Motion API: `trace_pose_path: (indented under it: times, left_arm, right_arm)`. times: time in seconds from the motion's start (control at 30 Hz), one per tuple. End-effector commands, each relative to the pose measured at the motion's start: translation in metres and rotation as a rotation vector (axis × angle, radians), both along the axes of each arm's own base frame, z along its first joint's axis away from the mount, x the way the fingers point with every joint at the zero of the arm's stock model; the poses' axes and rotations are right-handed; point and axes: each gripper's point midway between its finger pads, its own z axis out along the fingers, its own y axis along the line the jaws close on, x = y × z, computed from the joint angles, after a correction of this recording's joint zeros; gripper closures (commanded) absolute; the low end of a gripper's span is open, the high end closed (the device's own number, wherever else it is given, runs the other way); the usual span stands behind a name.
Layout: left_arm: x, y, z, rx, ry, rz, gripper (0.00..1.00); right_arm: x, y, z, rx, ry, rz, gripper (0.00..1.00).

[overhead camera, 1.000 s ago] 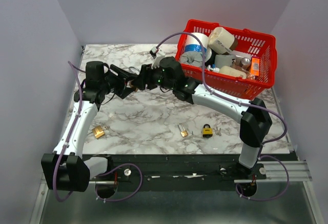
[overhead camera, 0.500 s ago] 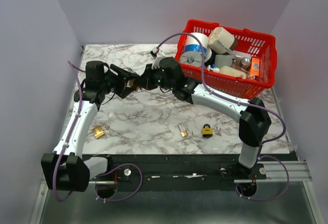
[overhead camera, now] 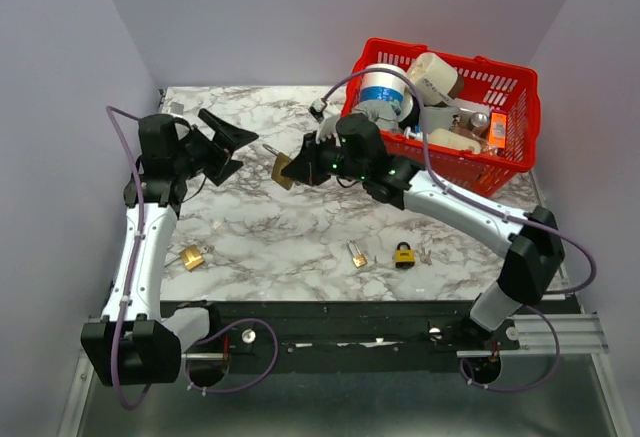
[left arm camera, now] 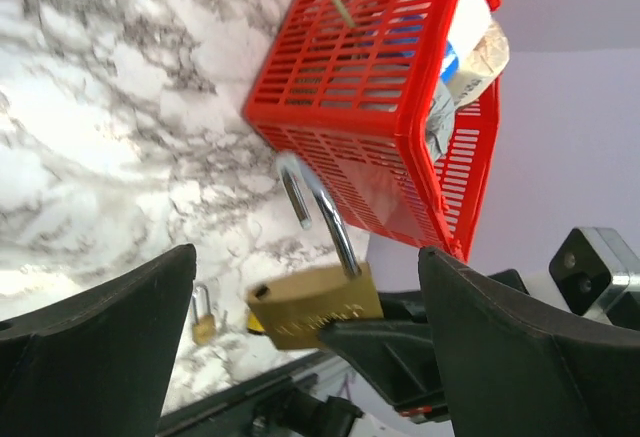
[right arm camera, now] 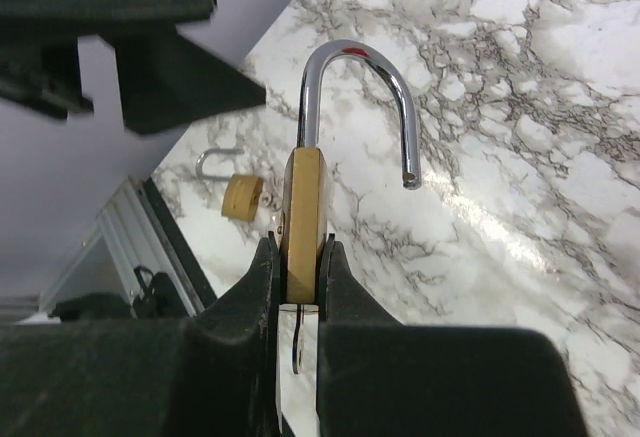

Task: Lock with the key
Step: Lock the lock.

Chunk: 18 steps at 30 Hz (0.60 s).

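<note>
While the red basket [overhead camera: 480,167] stands just behind your right pincer [overhead camera: 295,169], your left pincer [overhead camera: 238,149] hangs released, jaws spread wide, facing the right one across a small gap. Your right pincer is clenched on the brass padlock [overhead camera: 283,170], gripping its body edge-on, with the open shackle pointing toward the left pincer. Well below both pincers, toward the arm bases, lie a loose brass lock [overhead camera: 192,257], a yellow-and-black lock [overhead camera: 404,254] and a small silvery lock [overhead camera: 357,254].

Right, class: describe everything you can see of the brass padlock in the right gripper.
The brass padlock has a flat, gold-coloured body and a shiny silver shackle, open with one end free. The right gripper pinches the body edge-on, shackle pointing away from the wrist, held above the marble table, touching nothing else.
</note>
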Motion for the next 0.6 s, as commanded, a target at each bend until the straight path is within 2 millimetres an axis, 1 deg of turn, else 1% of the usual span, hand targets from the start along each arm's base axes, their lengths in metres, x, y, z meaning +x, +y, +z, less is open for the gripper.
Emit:
trace_pose_path:
  times: [0.0,0.03,0.07,0.1,0.13,0.17,0.2,0.23,0.27,0.3,0.33,0.37,0.4,0.43,0.47,0.5,0.53,0.57]
  left_arm:
    - [-0.012,0.005,0.051,0.15,-0.364,-0.207,0.01]
    - [-0.014,0.003,0.06,0.165,-0.429,-0.254,0.01]
    - [-0.021,-0.003,0.071,0.164,-0.484,-0.322,0.01]
    - [-0.022,-0.003,0.072,0.228,-0.547,-0.375,0.01]
    - [-0.025,-0.005,0.074,0.248,-0.569,-0.413,0.01]
    - [-0.03,-0.008,0.084,0.272,-0.623,-0.457,0.01]
    - [-0.038,-0.012,0.088,0.288,-0.671,-0.522,0.01]
    - [-0.044,-0.015,0.088,0.333,-0.731,-0.578,0.01]
    - [-0.05,-0.018,0.09,0.347,-0.777,-0.631,0.01]
    - [-0.053,-0.02,0.086,0.356,-0.79,-0.672,0.01]
    - [-0.063,-0.023,0.077,0.371,-0.823,-0.754,0.01]
    - [-0.068,-0.025,0.077,0.382,-0.85,-0.791,0.01]
    - [-0.072,-0.028,0.073,0.398,-0.871,-0.832,0.01]
    - [-0.085,-0.035,0.063,0.413,-0.859,-0.892,0.01]
    - [-0.087,-0.04,0.061,0.522,-0.967,-0.954,0.01]
    - [-0.094,-0.046,0.057,0.598,-1.018,-1.0,0.01]
    - [-0.109,-0.063,0.051,0.629,-1.063,-1.082,0.01]
    - [-0.104,-0.062,0.039,0.742,-1.077,-1.091,0.01]
  right_arm:
    - [-0.037,-0.03,0.061,0.075,-0.184,0.158,1.0]
    - [-0.048,-0.043,0.078,0.097,-0.227,0.18,1.0]
    - [-0.053,-0.053,0.078,0.098,-0.236,0.215,1.0]
    - [-0.058,-0.061,0.07,0.081,-0.253,0.236,0.99]
    - [-0.065,-0.069,0.073,0.085,-0.277,0.259,1.0]
    - [-0.077,-0.083,0.087,0.109,-0.32,0.297,0.99]
    - [-0.082,-0.09,0.091,0.104,-0.364,0.316,0.99]
    - [-0.088,-0.096,0.087,0.098,-0.375,0.338,0.99]
    - [-0.104,-0.107,0.097,0.118,-0.409,0.396,0.99]
    - [-0.11,-0.111,0.098,0.114,-0.449,0.429,0.99]
    - [-0.117,-0.115,0.099,0.116,-0.469,0.454,0.99]
    - [-0.129,-0.119,0.097,0.117,-0.469,0.499,0.99]
    - [-0.136,-0.124,0.103,0.122,-0.499,0.518,0.99]
    - [-0.141,-0.126,0.104,0.117,-0.528,0.537,0.99]
    - [-0.146,-0.128,0.102,0.115,-0.523,0.557,0.99]
    - [-0.149,-0.131,0.104,0.114,-0.543,0.567,0.99]
    - [-0.152,-0.132,0.104,0.113,-0.546,0.576,0.99]
    - [-0.156,-0.134,0.104,0.113,-0.539,0.589,0.99]
